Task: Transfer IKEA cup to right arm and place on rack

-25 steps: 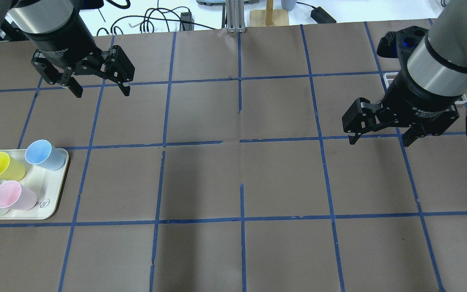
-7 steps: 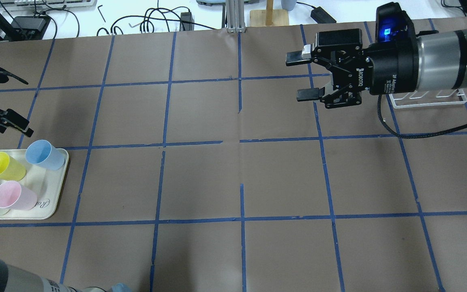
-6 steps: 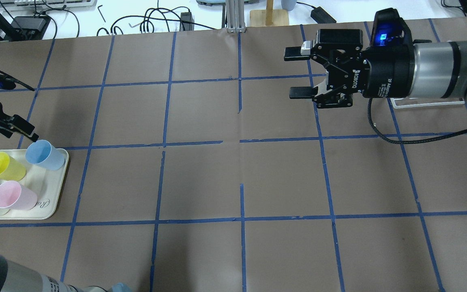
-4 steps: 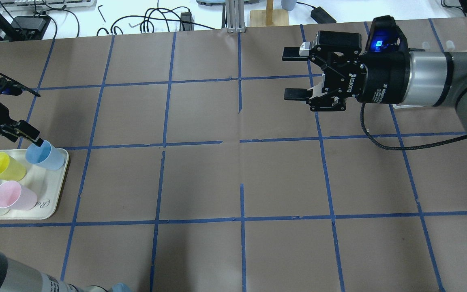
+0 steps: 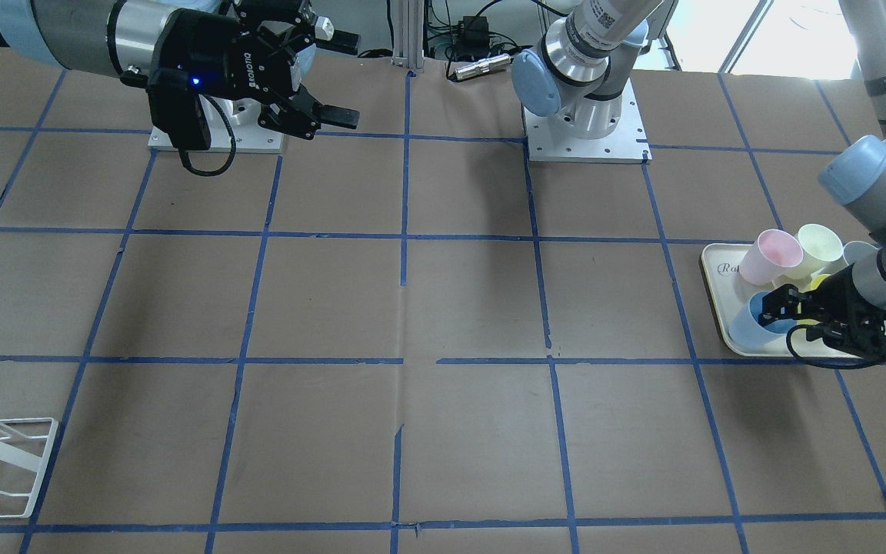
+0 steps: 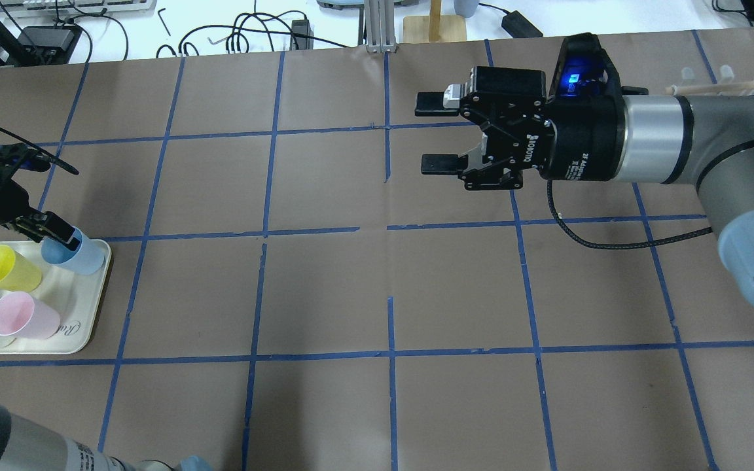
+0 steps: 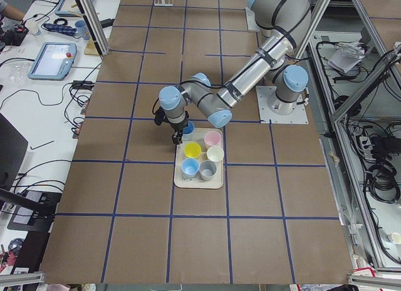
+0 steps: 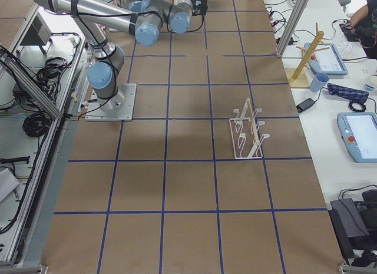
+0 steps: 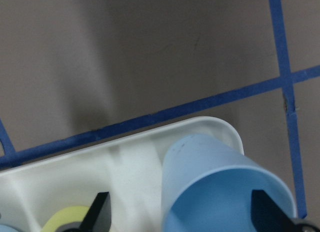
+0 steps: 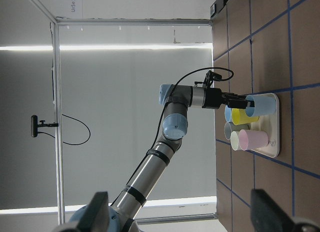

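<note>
left gripper [image 6: 57,234] is now lowered onto the ikea cup [image 6: 88,255], spread astride its rim; right gripper [image 6: 429,134], also spread, is brought toward mid-worktop. grasp is judged imminent.

Bright, even light fell on the table [image 6: 324,288], leaving faint soft shadows. In the front-facing view daylight blew out white at 1 o'clock. The left wrist view was soft, the IKEA cup [image 9: 220,192] slightly blurred at 5 o'clock, a broad shadow at 10 o'clock. Light strips [image 10: 130,47] glared in the right wrist view.
</note>
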Controlling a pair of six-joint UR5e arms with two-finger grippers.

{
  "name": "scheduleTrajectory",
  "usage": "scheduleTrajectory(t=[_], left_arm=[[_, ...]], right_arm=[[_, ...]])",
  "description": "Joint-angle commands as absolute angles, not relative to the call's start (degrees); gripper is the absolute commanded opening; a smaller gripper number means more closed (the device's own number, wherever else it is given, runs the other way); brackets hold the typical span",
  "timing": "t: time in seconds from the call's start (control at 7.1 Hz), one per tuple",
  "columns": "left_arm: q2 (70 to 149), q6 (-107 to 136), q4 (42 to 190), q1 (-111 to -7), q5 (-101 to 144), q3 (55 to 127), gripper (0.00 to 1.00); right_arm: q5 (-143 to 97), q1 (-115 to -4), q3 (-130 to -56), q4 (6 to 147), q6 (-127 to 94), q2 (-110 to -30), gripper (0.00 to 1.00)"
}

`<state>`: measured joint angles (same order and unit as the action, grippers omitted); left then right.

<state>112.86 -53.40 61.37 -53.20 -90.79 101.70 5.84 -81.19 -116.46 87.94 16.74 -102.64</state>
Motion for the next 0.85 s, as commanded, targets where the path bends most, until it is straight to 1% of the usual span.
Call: scheduleTrajectory(t=[0.0, 0.14, 0.28, 0.42, 0.7], left_arm=[[112.9, -55.3, 60.2, -53.7, -90.7, 101.9, 0.06], [112.6, -55.2, 60.5, -53.7, -90.7, 102.4, 0.00], [111.3, -55.1, 60.5, -53.8, -90.6, 104.1, 0.00], [109.5, -55.6, 61.8, -53.3, -90.4, 103.6, 0.00], [102.7, -55.8, 71.6, -53.3, -85.0, 102.3, 0.00]], right_arm=[[6.1, -82.0, -116.8, 87.6, 15.7, -102.4, 1.00], [5.0, -81.6, -116.8, 84.7, 14.6, -102.4, 1.00], [0.0, -80.4, -117.3, 84.2, 14.6, -102.1, 1.00], [-1.0, -80.0, -118.8, 85.2, 14.6, -102.1, 1.00], [-1.8, -80.0, -120.4, 86.3, 14.8, -102.7, 1.00]])
